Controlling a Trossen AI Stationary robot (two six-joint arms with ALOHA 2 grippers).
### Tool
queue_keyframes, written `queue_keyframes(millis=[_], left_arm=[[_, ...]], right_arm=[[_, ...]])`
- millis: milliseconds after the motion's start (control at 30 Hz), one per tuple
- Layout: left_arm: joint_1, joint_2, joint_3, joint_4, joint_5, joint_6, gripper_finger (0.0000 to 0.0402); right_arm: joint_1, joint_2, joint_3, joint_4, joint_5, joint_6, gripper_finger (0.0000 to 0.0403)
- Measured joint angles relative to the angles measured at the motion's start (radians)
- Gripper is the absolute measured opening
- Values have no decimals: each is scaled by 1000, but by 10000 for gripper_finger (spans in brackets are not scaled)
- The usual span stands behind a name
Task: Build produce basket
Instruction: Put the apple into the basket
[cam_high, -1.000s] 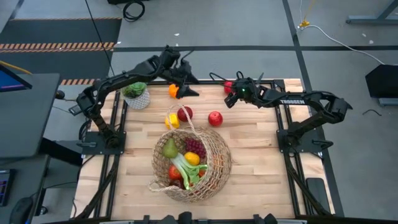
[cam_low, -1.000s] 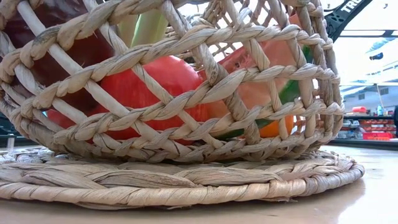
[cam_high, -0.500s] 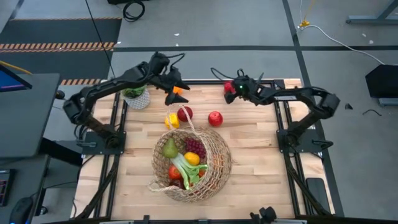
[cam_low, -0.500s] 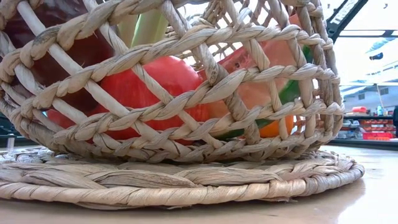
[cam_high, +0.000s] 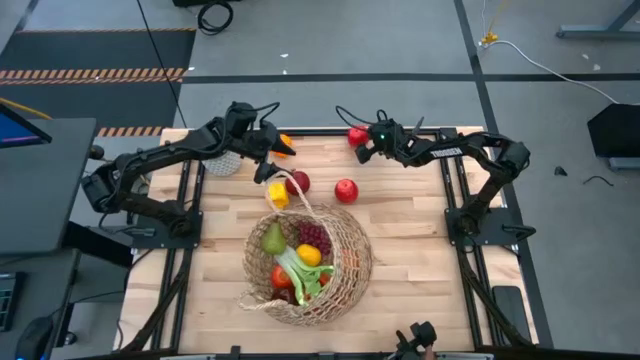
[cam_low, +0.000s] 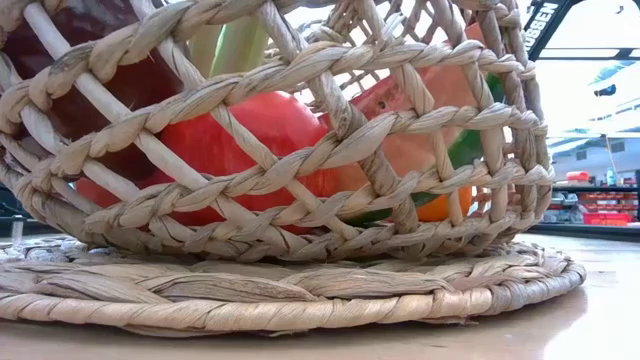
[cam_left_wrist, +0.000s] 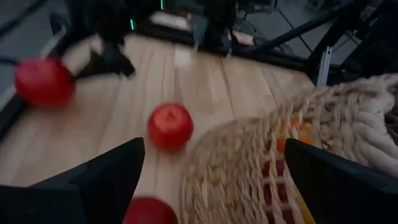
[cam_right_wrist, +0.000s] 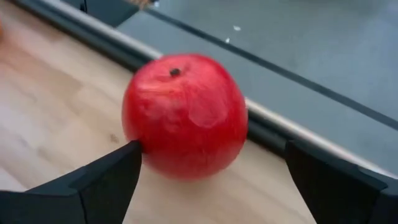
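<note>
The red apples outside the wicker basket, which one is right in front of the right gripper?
The red apple at the table's far edge, between the right gripper fingers' open span; the other two lie nearer the basket.

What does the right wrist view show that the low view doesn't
Only the right wrist view shows a red apple sitting between that arm's open jaws at the table's edge, with grey floor beyond it.

Only the low view shows the wicker basket up close on its woven base, with red and orange produce and a green stalk visible through the weave, and shelves in the room behind.

Both show the pale wooden tabletop and red fruit.
</note>
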Motion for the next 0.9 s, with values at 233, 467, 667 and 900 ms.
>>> queue_keyframes(millis=[233, 467, 667, 900], left_arm=[[-3, -2, -13, 6, -6, -49, 393], [-19, -2, -13, 40, -13, -124, 393], [-28, -2, -13, 42, -51, -156, 393], [-37, -2, -13, 42, -94, -180, 393]], right_arm=[[3, 11, 21, 23, -5, -22, 399], [-16, 72, 28, 86, -89, -35, 399], [-25, 138, 62, 91, -147, -37, 399], [-25, 134, 83, 42, -153, -35, 395]])
